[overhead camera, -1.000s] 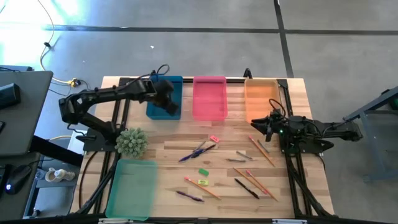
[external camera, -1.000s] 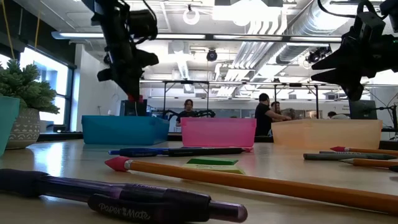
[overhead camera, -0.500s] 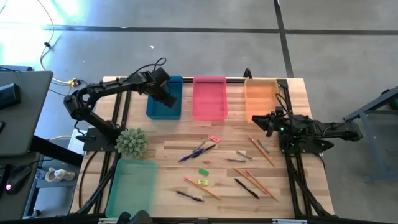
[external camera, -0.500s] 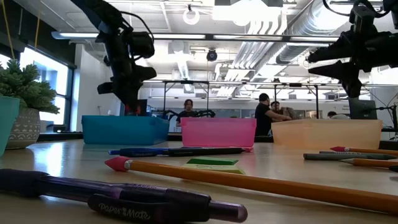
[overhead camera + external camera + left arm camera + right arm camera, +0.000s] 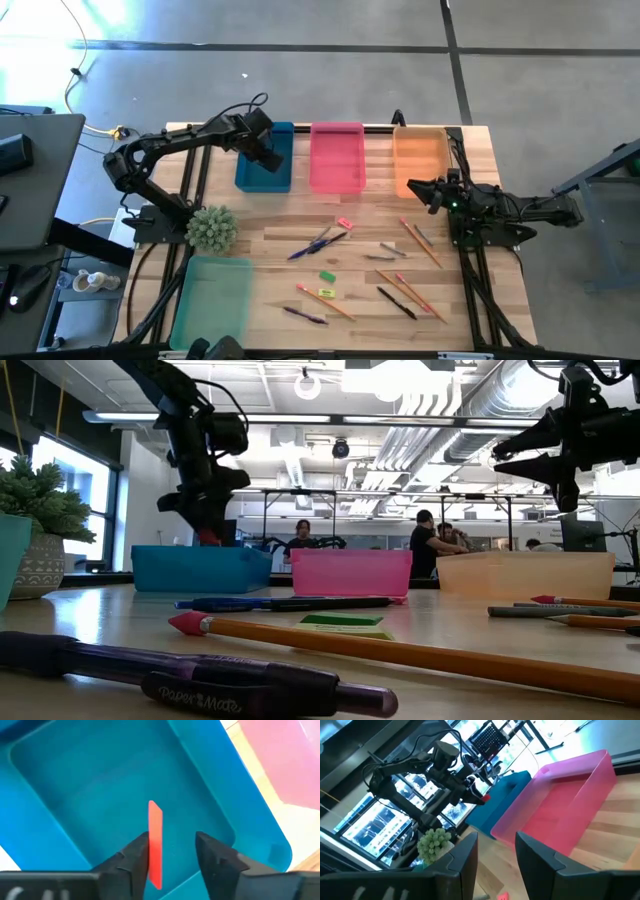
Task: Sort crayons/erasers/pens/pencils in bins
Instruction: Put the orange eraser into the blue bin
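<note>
High view: the left gripper [image 5: 268, 160] hangs over the dark blue plastic bin [image 5: 264, 172] at upper left; the right gripper [image 5: 413, 189] sits spread near the translucent orange bin [image 5: 420, 157].

Left wrist view: a flat red eraser [image 5: 155, 844] rests against one finger [image 5: 134, 857], jaws parted, above the blue bin.

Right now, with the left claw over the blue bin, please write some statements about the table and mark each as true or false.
1. The left claw is open above the blue bin, with a red eraser against one finger. True.
2. The pink bin stands between the blue and orange bin. True.
3. The green bin is full of pencils. False: nothing shows inside it.
4. The right claw holds a pen. False: it is open and empty.
</note>
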